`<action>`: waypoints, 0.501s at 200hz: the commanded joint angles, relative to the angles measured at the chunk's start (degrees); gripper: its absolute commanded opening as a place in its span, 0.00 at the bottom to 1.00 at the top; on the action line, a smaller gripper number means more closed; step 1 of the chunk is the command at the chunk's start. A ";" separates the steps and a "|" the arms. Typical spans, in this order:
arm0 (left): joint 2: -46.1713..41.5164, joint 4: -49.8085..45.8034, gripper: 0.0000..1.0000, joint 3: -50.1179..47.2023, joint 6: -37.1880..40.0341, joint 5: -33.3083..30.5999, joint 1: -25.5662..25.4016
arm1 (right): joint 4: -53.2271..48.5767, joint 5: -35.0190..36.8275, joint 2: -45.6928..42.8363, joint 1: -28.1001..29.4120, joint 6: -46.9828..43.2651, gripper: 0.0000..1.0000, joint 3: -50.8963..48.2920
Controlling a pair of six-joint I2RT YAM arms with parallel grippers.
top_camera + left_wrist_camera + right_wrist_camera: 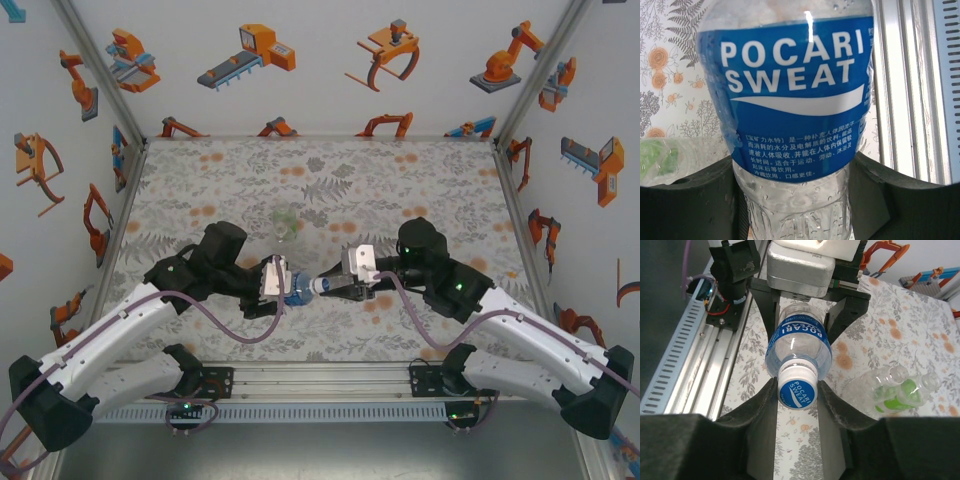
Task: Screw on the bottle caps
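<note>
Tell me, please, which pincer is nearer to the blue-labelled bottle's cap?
Right. The right pincer grips the cap itself; the left pincer holds the bottle by its body, farther back.

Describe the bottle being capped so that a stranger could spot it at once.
On the floral table, look toward the near edge, at the middle. Held sideways there between the left pincer and the right pincer is the blue-label bottle. Its blue Pocari Sweat label and cap set it apart from the green-tinted bottle and the colourless bottle lying beyond.

The table (420, 180) (fern-and-flower print) carries a green-tinted bottle (900, 396) and a colourless bottle (871, 385) lying together
</note>
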 commanded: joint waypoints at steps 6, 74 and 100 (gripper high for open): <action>-0.91 -0.40 0.00 1.27 0.89 1.43 -0.26 | 0.94 3.19 -0.47 0.65 8.12 0.14 -0.07; -1.45 0.51 0.00 0.99 0.65 0.71 -0.33 | 2.70 27.09 1.48 0.92 71.73 0.01 -2.48; -1.45 1.05 0.00 0.82 0.38 -0.02 -0.33 | 0.80 27.27 4.67 0.92 95.36 0.00 -2.24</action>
